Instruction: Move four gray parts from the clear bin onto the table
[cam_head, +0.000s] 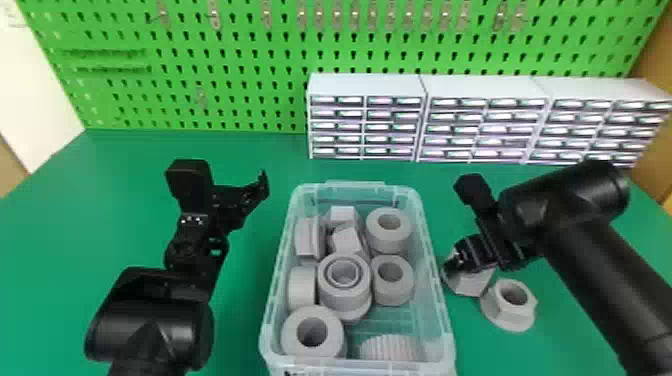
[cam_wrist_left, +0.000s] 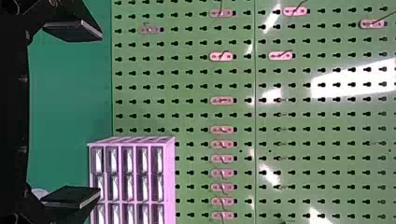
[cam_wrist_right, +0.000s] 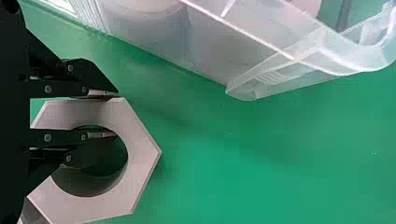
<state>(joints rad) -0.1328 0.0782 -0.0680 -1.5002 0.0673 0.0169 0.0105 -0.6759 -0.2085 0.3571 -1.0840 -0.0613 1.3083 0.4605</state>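
Note:
The clear bin holds several gray parts, among them rings and a ribbed piece. Right of it, my right gripper is at a gray hex part on the table; a flanged gray part sits beside that one. In the right wrist view, the right gripper is shut on the wall of the hex part, one finger in its hole and one outside. Left of the bin, my left gripper is parked above the table, open; its left wrist view shows the gripper with fingers wide apart.
White drawer cabinets stand at the back right of the green table, before a green pegboard. In the right wrist view, the bin's wall rises close to the right gripper.

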